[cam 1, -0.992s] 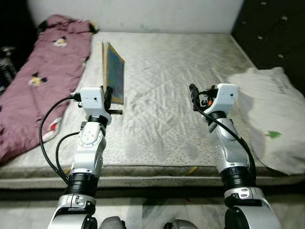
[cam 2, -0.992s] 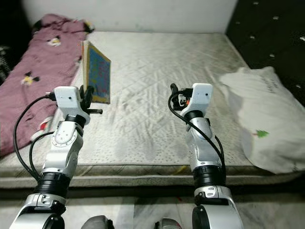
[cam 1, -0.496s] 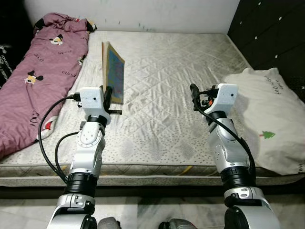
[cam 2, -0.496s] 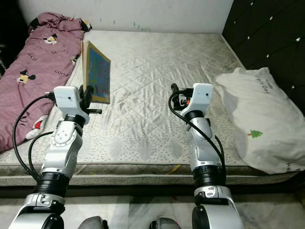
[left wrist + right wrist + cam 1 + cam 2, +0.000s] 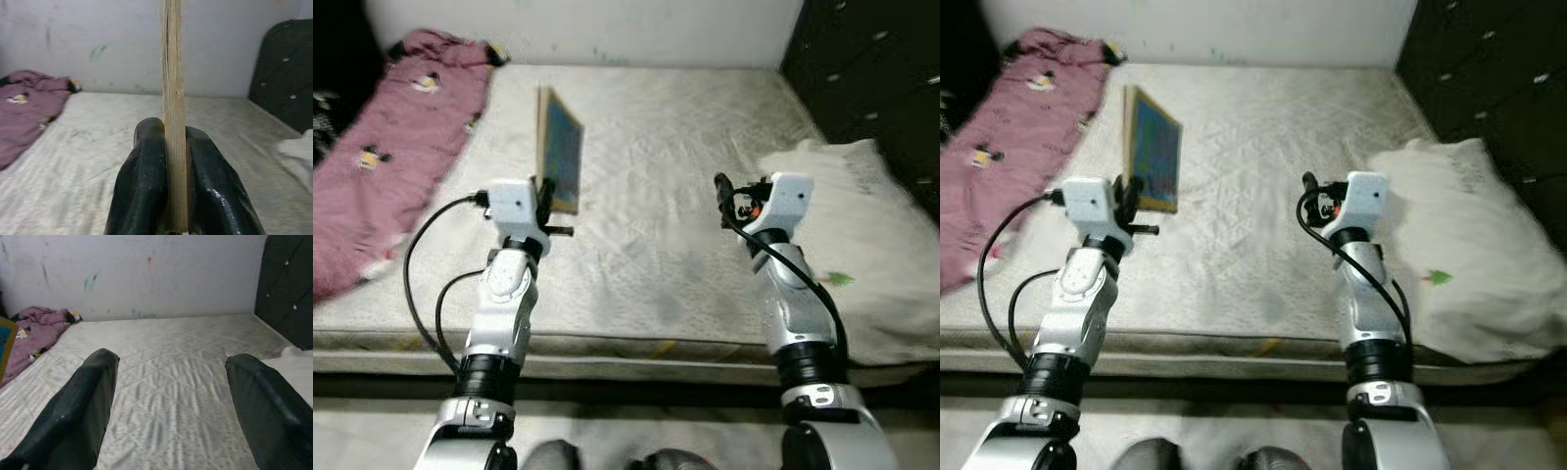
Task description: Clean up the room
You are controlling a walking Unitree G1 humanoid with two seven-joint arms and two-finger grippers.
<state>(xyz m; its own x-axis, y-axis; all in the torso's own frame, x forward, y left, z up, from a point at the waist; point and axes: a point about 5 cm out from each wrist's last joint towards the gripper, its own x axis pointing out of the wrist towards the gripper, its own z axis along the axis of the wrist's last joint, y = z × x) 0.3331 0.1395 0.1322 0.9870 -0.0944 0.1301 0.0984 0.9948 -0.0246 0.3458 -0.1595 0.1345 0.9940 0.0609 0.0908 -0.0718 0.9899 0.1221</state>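
Note:
My left gripper (image 5: 548, 201) is shut on a thin wooden board with a blue picture face (image 5: 561, 155), held upright on edge over the bed. In the left wrist view the board's edge (image 5: 172, 88) stands clamped between the two black fingers (image 5: 144, 181). My right gripper (image 5: 722, 186) is held over the mattress to the right, open, with nothing between its fingers (image 5: 83, 406). A maroon patterned blanket (image 5: 386, 147) lies bunched along the bed's left side. A white pillow (image 5: 867, 245) rests at the bed's right edge.
The quilted mattress (image 5: 666, 147) fills the middle, its front edge (image 5: 636, 343) close to my body. A white wall (image 5: 587, 24) runs along the back. A dark tufted panel (image 5: 871, 69) stands at the right. Pale floor (image 5: 372, 431) lies below.
The picture has shifted and blurred slightly, so the camera has moved. Both arms have moved, the board still upright in the left gripper.

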